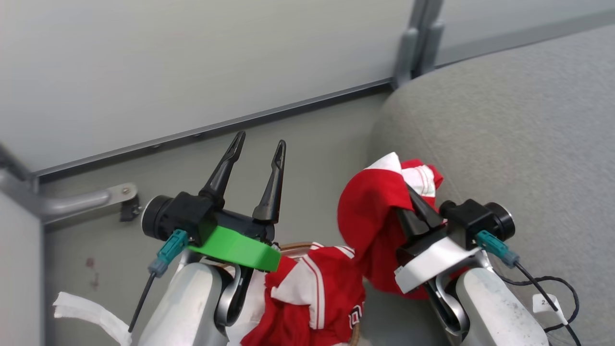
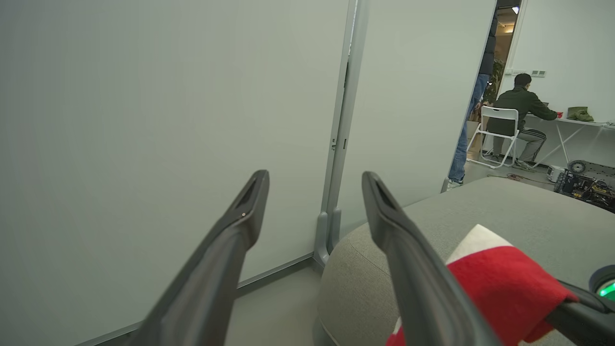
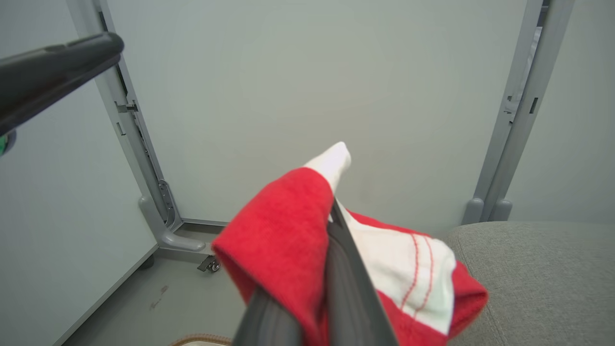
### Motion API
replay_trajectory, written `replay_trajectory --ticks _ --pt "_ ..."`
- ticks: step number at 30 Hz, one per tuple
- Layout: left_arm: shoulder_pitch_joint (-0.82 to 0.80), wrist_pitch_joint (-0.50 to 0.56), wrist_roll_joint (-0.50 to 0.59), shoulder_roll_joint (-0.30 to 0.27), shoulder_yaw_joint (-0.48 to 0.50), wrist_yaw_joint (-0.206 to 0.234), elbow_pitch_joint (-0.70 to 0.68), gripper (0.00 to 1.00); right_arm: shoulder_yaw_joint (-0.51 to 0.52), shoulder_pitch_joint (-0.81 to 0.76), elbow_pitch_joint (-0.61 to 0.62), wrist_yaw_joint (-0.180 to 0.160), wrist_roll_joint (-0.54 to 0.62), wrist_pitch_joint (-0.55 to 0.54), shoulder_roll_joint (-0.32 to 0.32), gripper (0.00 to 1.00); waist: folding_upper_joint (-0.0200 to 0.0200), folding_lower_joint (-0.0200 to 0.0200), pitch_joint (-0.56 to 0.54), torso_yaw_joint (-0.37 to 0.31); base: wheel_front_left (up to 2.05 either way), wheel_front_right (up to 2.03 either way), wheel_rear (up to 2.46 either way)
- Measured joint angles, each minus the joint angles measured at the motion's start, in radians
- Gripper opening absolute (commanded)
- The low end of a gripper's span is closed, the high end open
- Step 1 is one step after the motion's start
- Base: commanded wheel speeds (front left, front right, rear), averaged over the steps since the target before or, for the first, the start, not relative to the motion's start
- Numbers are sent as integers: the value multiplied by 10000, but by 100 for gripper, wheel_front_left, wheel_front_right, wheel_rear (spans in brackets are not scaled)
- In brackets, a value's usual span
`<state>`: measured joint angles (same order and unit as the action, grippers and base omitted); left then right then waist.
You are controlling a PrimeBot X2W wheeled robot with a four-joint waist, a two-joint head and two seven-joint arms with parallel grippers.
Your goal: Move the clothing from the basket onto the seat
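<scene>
Head view: right gripper (image 1: 412,194) clamped on a bunch of red-and-white clothing (image 1: 370,211), held up at the left edge of the seat (image 1: 504,120). Rest of the cloth hanging down beside that edge, not yet lying on the seat. Further off to the seat's left, left gripper (image 1: 260,142) with fingers spread wide and nothing between them. Below it, more red-and-white clothing draped over the basket (image 1: 294,246); hard to say whether one garment or two. To do this step well: lift until the hanging tail clears the basket, carry right until well over the seat, then let go.

Left wrist view: spread fingers against the wall panels (image 2: 144,120), a red fold above the seat's near corner, its lower part cut off.

Right wrist view: shut fingers buried in red and white folds, tips hidden. Seat to the right, basket barely showing at the bottom edge.
</scene>
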<state>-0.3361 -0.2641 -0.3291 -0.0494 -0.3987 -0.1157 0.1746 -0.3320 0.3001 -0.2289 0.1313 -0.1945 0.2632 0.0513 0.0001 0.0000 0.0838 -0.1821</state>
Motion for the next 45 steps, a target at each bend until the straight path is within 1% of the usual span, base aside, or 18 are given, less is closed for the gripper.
replay_trajectory --ticks 9,11,15,20,23,26,28,29,30,33,36,43,45 --pt "329 0 238 0 222 -86 144 100 736 -179 543 0 88 0 -10 0 0 0 103 -1856 0 0 0" --pt "347 2 224 0 0 -90 196 100 1149 -315 738 2 182 0 -12 0 0 0 126 -2306 0 0 0" --pt "216 2 211 6 -560 -119 326 100 1881 -663 1189 2 428 0 153 0 0 0 220 -2989 0 0 0" --pt "49 2 61 21 -1110 -132 477 100 2437 -830 1532 2 604 0 437 0 0 1 476 -3443 0 0 0" --pt "-13 2 48 17 -1262 -132 516 100 2347 -710 1553 2 874 0 940 0 0 0 705 -3537 0 0 0" --pt "-69 2 58 -44 -1415 -132 466 100 2213 4 1450 2 1049 0 1530 0 0 0 965 -3577 0 0 0" --pt "-70 2 75 -146 -1411 -132 376 100 2086 723 1243 2 1160 0 1921 0 0 0 1167 -3587 0 0 0" --pt "-70 2 125 -253 -1396 -132 278 100 1919 1482 991 2 1195 0 2242 0 0 0 1368 -3591 0 0 0" --pt "-84 2 182 -301 -1434 -132 215 100 1862 1942 838 4 1237 0 2410 0 0 1 1489 -3590 0 0 0" --pt "-352 2 203 -407 -1730 -132 113 100 1831 3127 313 2 1386 0 3030 0 0 0 1861 -3517 0 0 0" --pt "-741 2 128 -539 -1985 -134 33 100 1795 4307 -316 2 1735 2 3488 0 0 0 2271 -3331 0 0 0" --pt "-1449 0 -77 -859 -2537 -134 -63 100 1804 6877 -1931 2 2186 2 4190 0 0 1 3190 -2613 0 0 0" --pt "-1658 2 -182 -949 -2629 -134 -67 100 1776 7497 -2351 2 2610 4 4357 0 0 1 3458 -2363 0 0 0"
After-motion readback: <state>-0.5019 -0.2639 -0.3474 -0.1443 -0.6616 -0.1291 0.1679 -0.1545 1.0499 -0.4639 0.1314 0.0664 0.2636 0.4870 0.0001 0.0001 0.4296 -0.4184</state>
